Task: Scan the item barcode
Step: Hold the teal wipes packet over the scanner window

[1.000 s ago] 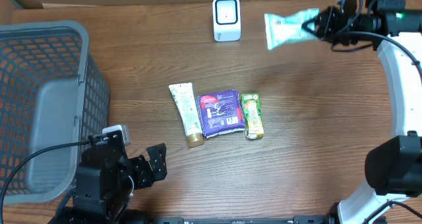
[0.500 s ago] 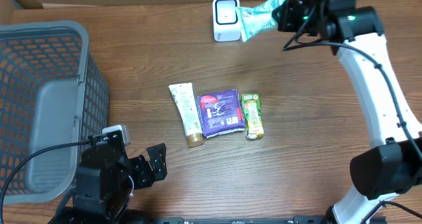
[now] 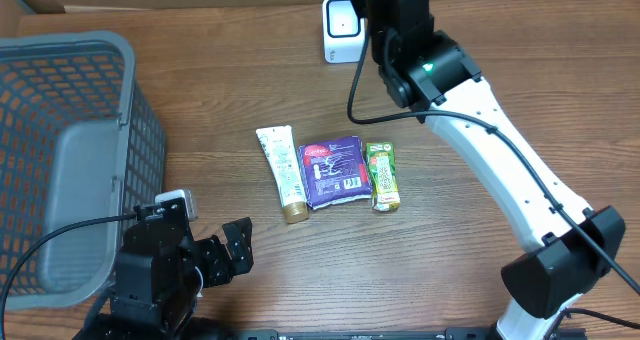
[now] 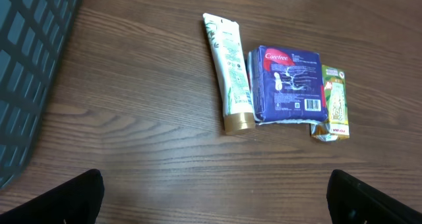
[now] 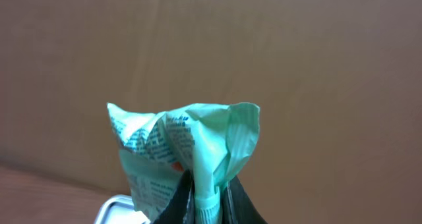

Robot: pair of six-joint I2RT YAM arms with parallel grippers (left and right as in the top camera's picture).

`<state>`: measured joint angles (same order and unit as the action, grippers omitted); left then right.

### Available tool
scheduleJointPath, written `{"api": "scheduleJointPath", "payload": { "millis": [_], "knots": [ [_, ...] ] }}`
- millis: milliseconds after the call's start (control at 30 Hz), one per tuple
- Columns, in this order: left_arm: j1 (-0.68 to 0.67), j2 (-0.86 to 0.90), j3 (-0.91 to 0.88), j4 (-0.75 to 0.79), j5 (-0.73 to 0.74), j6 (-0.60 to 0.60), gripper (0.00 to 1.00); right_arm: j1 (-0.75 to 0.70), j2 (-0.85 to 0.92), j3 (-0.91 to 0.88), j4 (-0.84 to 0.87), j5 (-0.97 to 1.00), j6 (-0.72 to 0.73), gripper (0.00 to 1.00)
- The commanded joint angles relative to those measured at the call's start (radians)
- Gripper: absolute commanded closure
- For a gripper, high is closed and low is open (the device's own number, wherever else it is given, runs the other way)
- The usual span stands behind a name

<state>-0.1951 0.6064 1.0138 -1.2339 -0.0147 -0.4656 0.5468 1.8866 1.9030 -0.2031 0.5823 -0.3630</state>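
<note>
My right gripper point(image 5: 207, 192) is shut on the edge of a crumpled mint-green packet point(image 5: 175, 141) with printed text, held up in front of a brown wall. A corner of the white barcode scanner point(image 5: 117, 211) shows just below and left of the packet. From overhead, the scanner point(image 3: 338, 25) stands at the table's back edge, and the right arm's wrist point(image 3: 392, 20) sits right beside it, with the packet out of view past the back edge. My left gripper point(image 4: 217, 207) is open and empty, held well above the table's front left.
A cream tube point(image 3: 282, 173), a purple Carefree pack point(image 3: 334, 170) and a small green-yellow packet point(image 3: 382, 176) lie side by side mid-table. A grey mesh basket point(image 3: 60, 160) fills the left side. The right arm point(image 3: 500, 150) stretches diagonally over the table's right half.
The right arm has swung left along the back edge, carrying the mint-green packet from the far right to beside the scanner. The left arm has not moved.
</note>
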Motion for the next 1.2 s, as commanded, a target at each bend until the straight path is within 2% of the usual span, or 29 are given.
{"api": "scheduleJointPath", "payload": {
  "millis": [0, 100, 233, 367, 533, 767, 1167],
  "knots": [
    [-0.005, -0.012, -0.009, 0.001, 0.008, -0.006, 0.0, -0.018, 0.068, 0.026, 0.042, 0.086, -0.182, 0.96],
    [-0.005, -0.012, -0.009, 0.001, 0.008, -0.006, 0.01, -0.018, 0.113, 0.026, 0.068, 0.085, -0.235, 0.96],
    [-0.005, -0.012, -0.009, 0.0, 0.008, -0.006, 0.0, -0.014, 0.196, 0.026, 0.134, 0.053, -0.389, 0.96],
    [-0.005, -0.012, -0.009, 0.0, 0.008, -0.006, 0.0, -0.01, 0.294, 0.026, 0.249, 0.045, -0.584, 0.96],
    [-0.005, -0.012, -0.009, 0.0, 0.008, -0.006, 0.0, -0.009, 0.409, 0.026, 0.407, 0.045, -0.706, 0.96],
    [-0.005, -0.012, -0.009, 0.0, 0.008, -0.006, 0.01, -0.008, 0.514, 0.026, 0.506, 0.031, -0.796, 0.96],
    [-0.005, -0.012, -0.009, 0.0, 0.008, -0.006, 0.01, -0.024, 0.562, 0.026, 0.518, -0.008, -0.798, 0.96]
  ]
}}
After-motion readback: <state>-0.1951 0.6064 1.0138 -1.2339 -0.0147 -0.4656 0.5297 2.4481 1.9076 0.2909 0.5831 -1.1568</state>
